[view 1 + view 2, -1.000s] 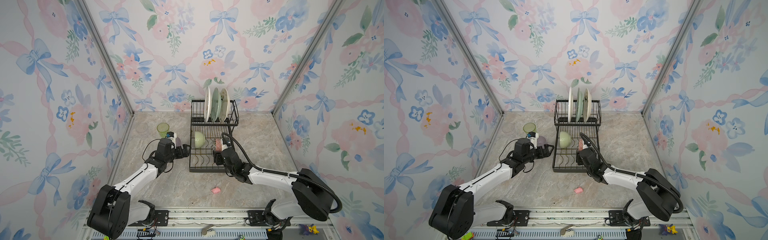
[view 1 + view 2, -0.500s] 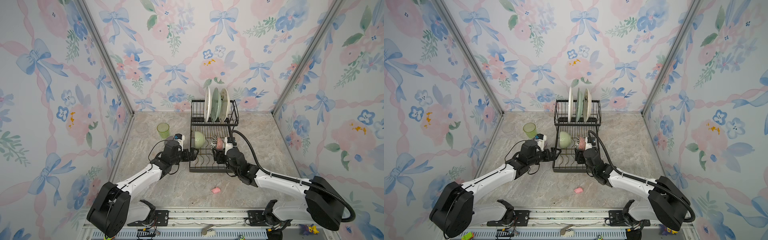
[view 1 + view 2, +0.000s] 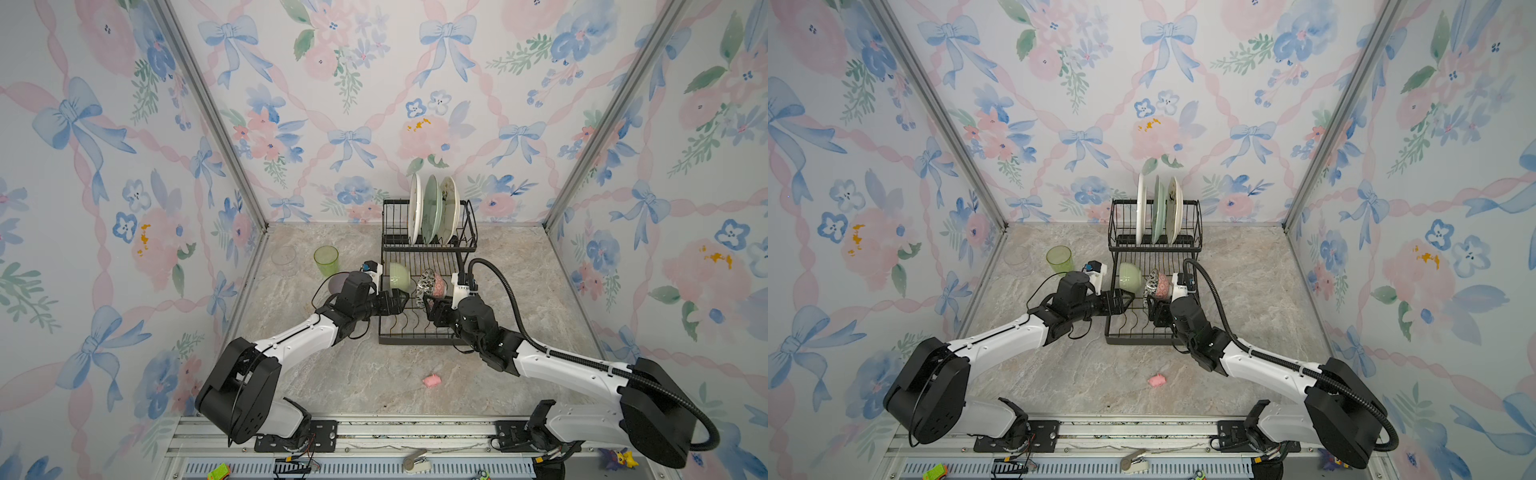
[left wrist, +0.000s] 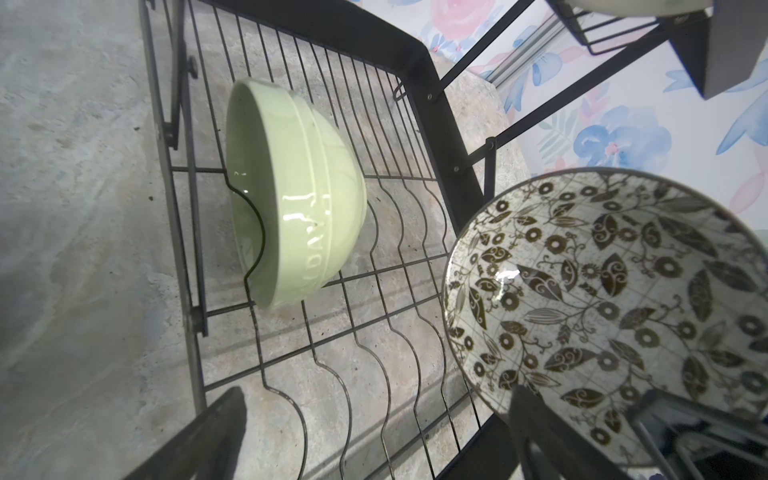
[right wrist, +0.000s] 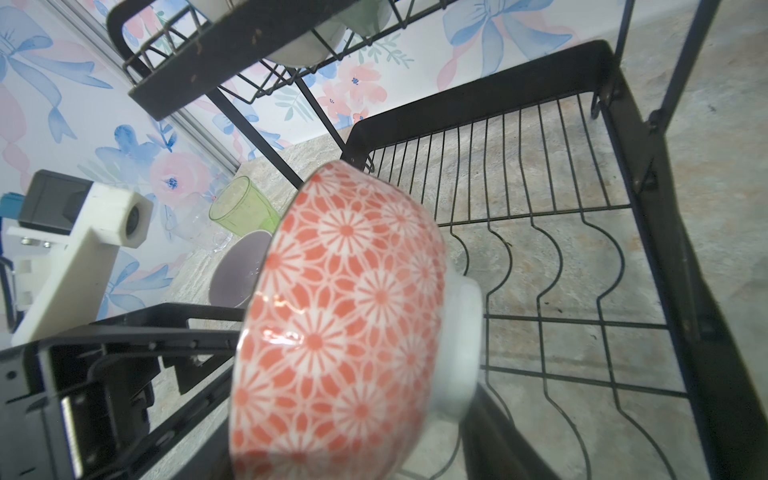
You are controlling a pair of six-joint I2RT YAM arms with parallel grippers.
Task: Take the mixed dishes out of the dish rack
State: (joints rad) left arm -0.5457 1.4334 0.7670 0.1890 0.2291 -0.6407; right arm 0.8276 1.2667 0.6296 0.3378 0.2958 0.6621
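Firmly, right jaws grip pink-patterned bowl point(image 3: 434, 284); left jaws spread wide.

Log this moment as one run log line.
left tool: open, by pale green bowl | right tool: holding pink-patterned bowl | dish rack: three plates upper tier

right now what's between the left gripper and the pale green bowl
Only the dish rack's bare wavy wires, no dish, as the left wrist view shows.
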